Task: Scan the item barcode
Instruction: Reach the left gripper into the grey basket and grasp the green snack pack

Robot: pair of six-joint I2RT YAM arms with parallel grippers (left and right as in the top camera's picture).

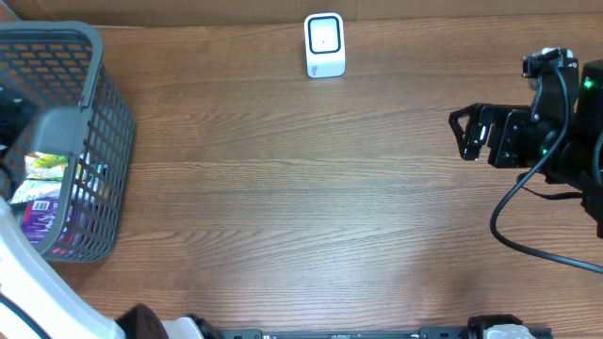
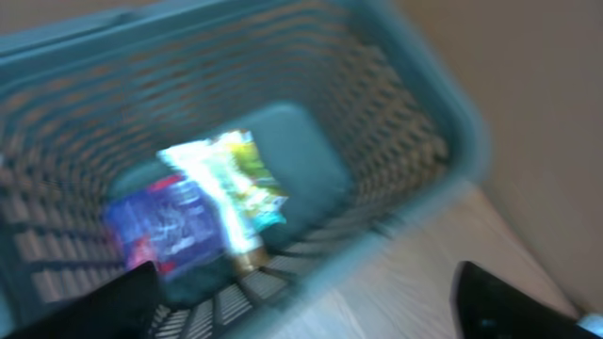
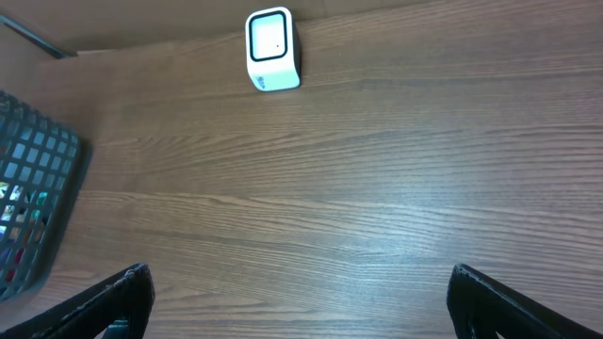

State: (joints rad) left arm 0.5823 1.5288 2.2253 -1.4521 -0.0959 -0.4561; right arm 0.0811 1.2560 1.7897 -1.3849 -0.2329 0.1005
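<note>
Left gripper (image 2: 303,287): jaws spread wide with nothing between them, poised above the open mouth of the basket (image 2: 452,113). Judgement: this is the approach to a pick, with the jaws set wide to clear a packet on the way down. The left wrist view is blurred, so its fine detail is unreliable.

Items: two packets lie on the basket floor. A green packet (image 2: 236,179) appears to overlap a purple packet (image 2: 155,221). The green one seems uppermost and the easier pick. A barcode can be made out on the purple one, on the face that is turned up. Both look flat, loose and flexible. A grip is likely to crease them, and the lower packet may drag along.

Basket: it stands at the left edge of the tabletop (image 1: 301,217), under the left arm. Its high mesh walls confine the descent, and a finger could catch the rim.

Scanner (image 1: 324,44): it stands upright at the middle of the far edge, well apart from the basket. Its window seems turned towards the near edge. Judgement: it is placed so that either arm may present an item to it.

Right gripper (image 1: 464,135): jaws wide and empty, hovering near the right edge, well clear of scanner and basket. Judgement: it is held back to leave the way open, perhaps to receive the item.

Progress: early, with nothing lifted and nothing scanned.
</note>
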